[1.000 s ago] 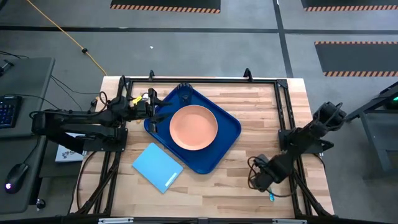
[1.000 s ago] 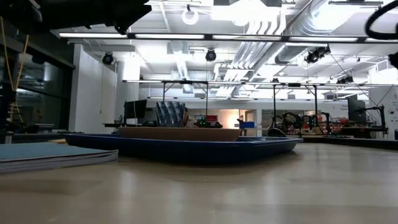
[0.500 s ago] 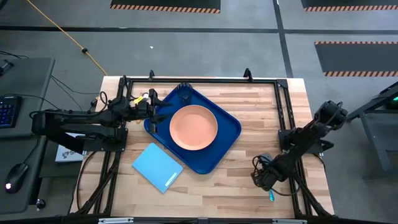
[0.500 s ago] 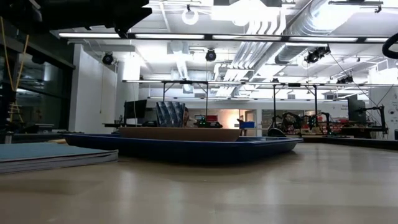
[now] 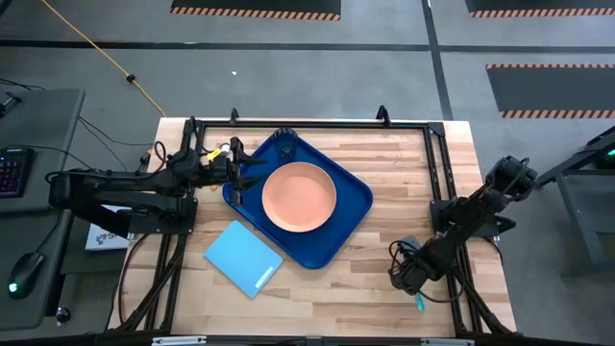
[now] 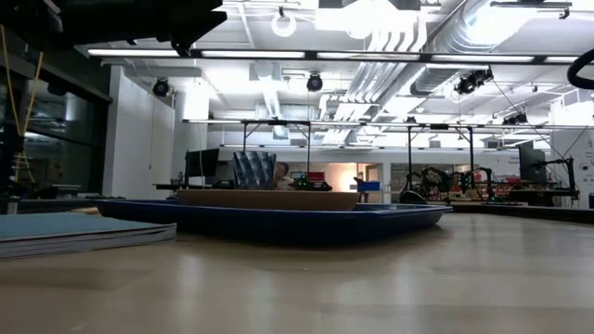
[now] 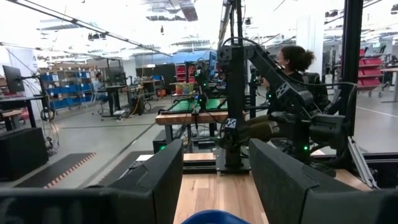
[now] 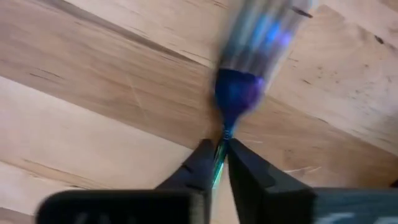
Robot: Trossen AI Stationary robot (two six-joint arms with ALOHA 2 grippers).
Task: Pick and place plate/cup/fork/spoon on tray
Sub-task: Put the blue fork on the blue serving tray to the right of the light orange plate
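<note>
We have the right gripper (image 5: 415, 280) down at the desk's (image 5: 404, 183) front right corner, clenched on the fork (image 5: 420, 303); in the right wrist view its fingers (image 8: 200, 163) pinch the thin metal end, with the tined head beyond them. In the high view only the teal tip pokes out past the gripper, near the desk edge. The tray (image 5: 348, 226) sits mid-desk, turned at an angle, well apart from the fork. The plate (image 5: 299, 197) lies flat in the tray's middle. The cup (image 5: 285, 141) stands in the tray's far corner. The left gripper (image 5: 240, 171) hovers at the tray's left edge; the left wrist view shows its fingers (image 7: 149, 180) spread apart with nothing between them. The spoon is hard to make out. A light-blue flat rectangle (image 5: 243, 258) lies on the desk just beside the tray's near left edge.
</note>
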